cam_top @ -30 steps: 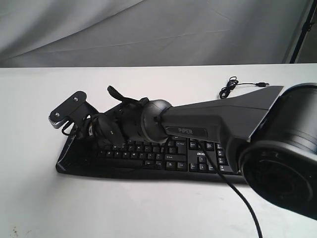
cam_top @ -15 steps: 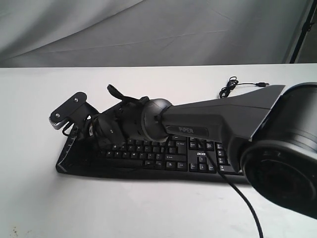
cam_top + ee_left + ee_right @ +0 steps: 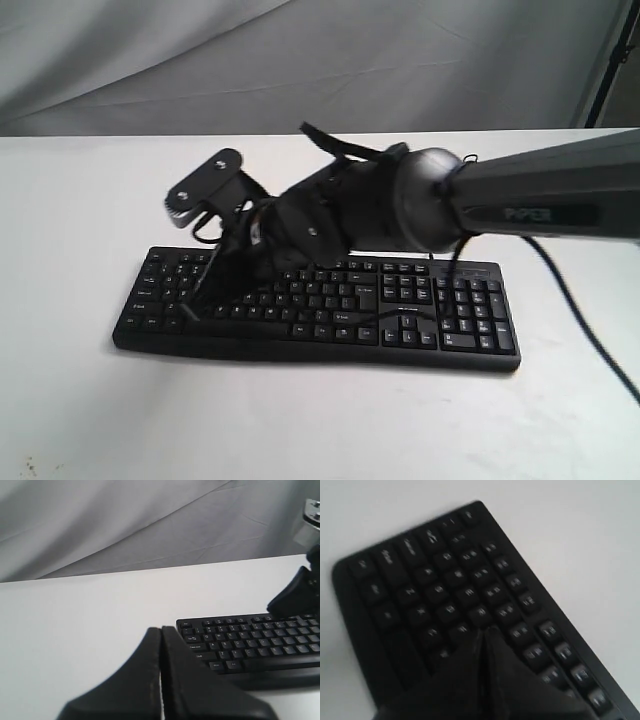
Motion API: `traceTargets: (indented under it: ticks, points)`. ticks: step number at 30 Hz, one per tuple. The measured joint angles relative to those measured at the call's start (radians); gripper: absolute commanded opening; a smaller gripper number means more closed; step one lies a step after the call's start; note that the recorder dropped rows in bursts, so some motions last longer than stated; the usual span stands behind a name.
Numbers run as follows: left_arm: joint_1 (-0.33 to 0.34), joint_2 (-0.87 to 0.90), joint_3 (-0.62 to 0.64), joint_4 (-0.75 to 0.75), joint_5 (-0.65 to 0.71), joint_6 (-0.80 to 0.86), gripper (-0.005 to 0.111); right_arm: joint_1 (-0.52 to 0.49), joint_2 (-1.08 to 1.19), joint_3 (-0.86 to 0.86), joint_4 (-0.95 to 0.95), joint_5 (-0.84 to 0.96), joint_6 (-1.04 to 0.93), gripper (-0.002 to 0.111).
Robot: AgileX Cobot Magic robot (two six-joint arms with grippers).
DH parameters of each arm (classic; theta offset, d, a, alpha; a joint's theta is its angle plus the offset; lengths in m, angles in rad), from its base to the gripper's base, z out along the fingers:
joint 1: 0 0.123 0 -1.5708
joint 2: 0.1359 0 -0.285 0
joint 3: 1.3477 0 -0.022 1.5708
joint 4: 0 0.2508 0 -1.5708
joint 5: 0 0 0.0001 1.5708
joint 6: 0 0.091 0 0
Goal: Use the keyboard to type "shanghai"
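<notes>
The black keyboard (image 3: 400,335) lies flat on the white table, number pad to the right. My right gripper (image 3: 200,295) reaches across from the right and points down at the left letter keys, jaws shut with nothing between them. In the right wrist view the keyboard (image 3: 445,580) is blurred, and the shut right gripper (image 3: 482,630) hangs just over its keys; I cannot tell if it touches one. My left gripper (image 3: 161,629) is shut and empty, held up over bare table off the left end of the keyboard (image 3: 250,640). The exterior view does not show it.
The right forearm (image 3: 540,195) spans the table above the keyboard's back edge, its camera bracket (image 3: 205,187) sticking up. A black cable (image 3: 585,335) hangs from the arm at the right. Grey cloth (image 3: 300,60) backs the white table (image 3: 300,430).
The right arm has lifted and swung, uncovering the number pad. Its shut gripper has shifted right from the keyboard's left end to the left letter keys. The keyboard stays put.
</notes>
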Motion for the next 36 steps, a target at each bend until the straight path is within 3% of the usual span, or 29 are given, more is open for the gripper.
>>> traceTargets:
  ticks: [7,36]
  points:
    - [0.0,0.0,0.0,0.0,0.0,0.0,0.0,-0.068,-0.044,0.115,0.007,-0.057,0.005,0.0]
    - [0.0,0.0,0.0,0.0,0.0,0.0,0.0,-0.074,0.057,0.119,0.027,-0.174,0.006,0.0]
